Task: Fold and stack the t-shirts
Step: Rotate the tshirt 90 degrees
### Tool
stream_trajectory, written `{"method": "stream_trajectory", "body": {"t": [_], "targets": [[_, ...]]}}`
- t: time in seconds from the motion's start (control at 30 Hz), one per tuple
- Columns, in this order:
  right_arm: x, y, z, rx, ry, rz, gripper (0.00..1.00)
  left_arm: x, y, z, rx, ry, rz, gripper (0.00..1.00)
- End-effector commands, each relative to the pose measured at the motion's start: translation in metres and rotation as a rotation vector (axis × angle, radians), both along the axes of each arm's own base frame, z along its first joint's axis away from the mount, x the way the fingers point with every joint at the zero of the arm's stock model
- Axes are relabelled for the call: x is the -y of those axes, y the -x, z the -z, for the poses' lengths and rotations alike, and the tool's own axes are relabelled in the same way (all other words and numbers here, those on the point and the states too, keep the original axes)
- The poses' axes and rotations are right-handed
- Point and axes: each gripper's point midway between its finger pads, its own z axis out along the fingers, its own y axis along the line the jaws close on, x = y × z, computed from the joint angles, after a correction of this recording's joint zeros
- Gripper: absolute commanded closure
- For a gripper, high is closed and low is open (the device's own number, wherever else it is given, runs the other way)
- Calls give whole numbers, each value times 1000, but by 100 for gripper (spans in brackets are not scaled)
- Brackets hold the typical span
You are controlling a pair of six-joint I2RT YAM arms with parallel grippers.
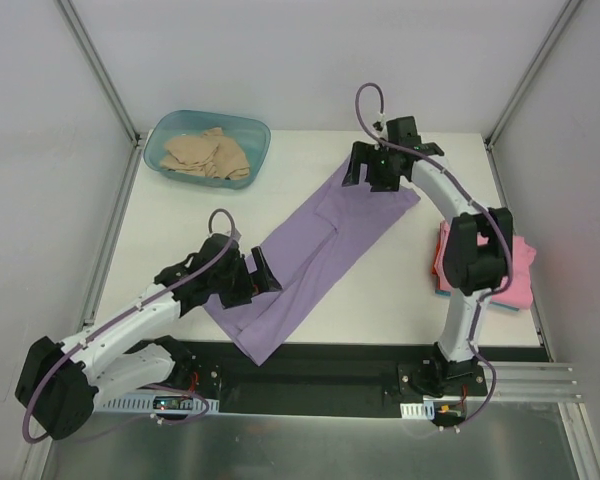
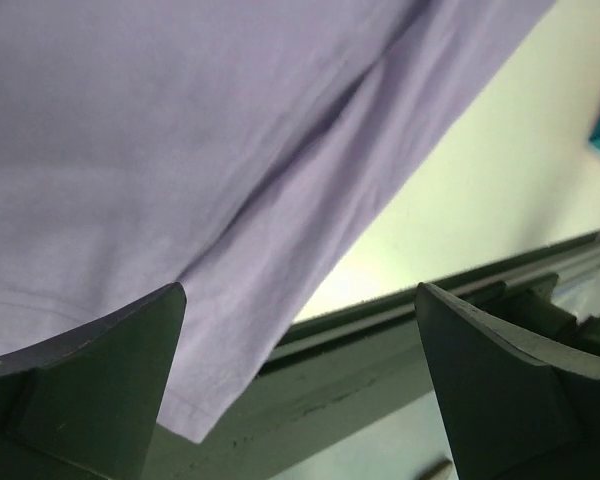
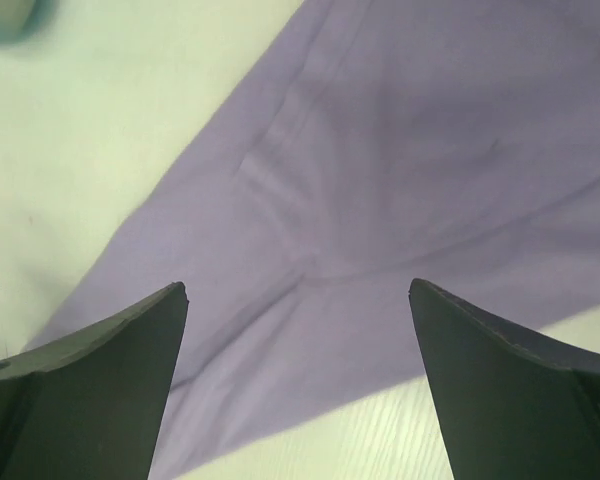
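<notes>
Lavender t-shirt (image 1: 315, 255) lies as a long diagonal strip on the counter (image 1: 180, 225); soft and limp, best pinched at end hems. Left pincer (image 1: 257, 272) and right pincer (image 1: 372, 172) are both apart.

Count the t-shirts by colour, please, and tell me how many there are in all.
Lavender purple t-shirt, spread long on the table: 1
Pink t-shirt, at the table's right edge: 1
Tan t-shirt, crumpled in the teal tub: 1
Total: 3 t-shirts
</notes>
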Motion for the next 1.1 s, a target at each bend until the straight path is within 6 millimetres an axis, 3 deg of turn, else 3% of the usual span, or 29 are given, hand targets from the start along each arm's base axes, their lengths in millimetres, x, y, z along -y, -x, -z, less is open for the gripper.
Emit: {"method": "stream_trajectory", "body": {"t": [0.0, 0.1, 0.17, 0.27, 0.3, 0.37, 0.43, 0.63, 0.7, 0.77, 0.8, 0.87, 0.9, 0.97, 1.0, 1.03, 1.07], "targets": [[-16, 76, -3, -23, 45, -45, 3, -17, -20, 10, 30, -141, -30, 1], [-27, 105, 10, -57, 39, -62, 3, -17, -24, 22, -23, -176, -15, 1], [-30, 113, 27, -98, 40, -68, 3, -17, -25, 31, -53, -204, -6, 1], [-33, 108, 35, -145, 55, -63, 3, -19, -24, 44, -93, -238, 3, 1], [-31, 107, 49, -176, 73, -59, 3, -20, -23, 47, -106, -247, 2, 1], [-30, 102, 56, -197, 104, -56, 3, -21, -16, 58, -152, -259, 3, 1], [-27, 99, 74, -245, 132, -47, 3, -17, -9, 64, -198, -239, 11, 1], [-27, 79, 99, -306, 137, -40, 3, 0, 11, 71, -250, -105, 8, 1], [-25, 62, 97, -290, 138, -26, 3, 8, 13, 68, -244, -64, 1, 1], [-20, 53, 109, -315, 148, -13, 3, 13, 16, 66, -242, -47, 9, 1], [-17, 33, 99, -273, 132, 0, 3, 20, 16, 64, -232, -31, 21, 1], [-13, 18, 112, -279, 138, 2, 3, 30, 15, 64, -242, -18, 39, 1], [-11, -2, 104, -228, 131, -7, 3, 37, 14, 63, -248, -8, 43, 1], [-14, -23, 100, -172, 123, -53, 3, 63, 11, 62, -249, 17, 83, 1], [-13, -29, 114, -174, 131, -79, 3, 70, 10, 62, -247, 12, 88, 1], [-16, -50, 93, -86, 145, -106, 3, 87, 6, 56, -225, 13, 117, 1], [-16, -55, 91, -71, 158, -120, 3, 94, 3, 52, -203, 12, 134, 1]]}}
